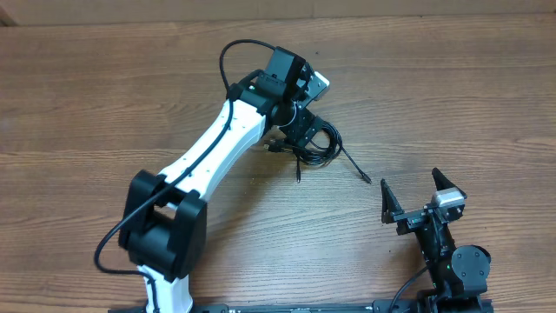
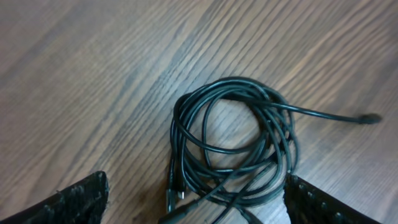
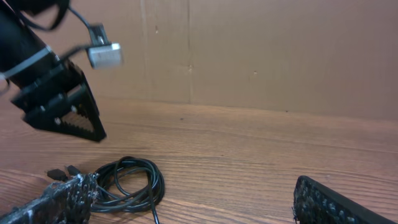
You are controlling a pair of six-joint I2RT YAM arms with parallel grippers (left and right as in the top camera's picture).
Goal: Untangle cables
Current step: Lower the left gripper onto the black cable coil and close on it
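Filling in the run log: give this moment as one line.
left gripper: open, above cables | right gripper: open, away from cables | cables: tangled coil on table | task: not yet untangled

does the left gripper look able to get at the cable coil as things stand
Likely yes: the left gripper hovers open directly over the cables, a finger on each side of them, and nothing lies between.

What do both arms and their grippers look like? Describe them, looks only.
The left arm has white links with black joints and a thin black wire looping along it. The right arm is black with a silver block near its wrist. The left gripper and right gripper have black fingers with toothed inner edges.
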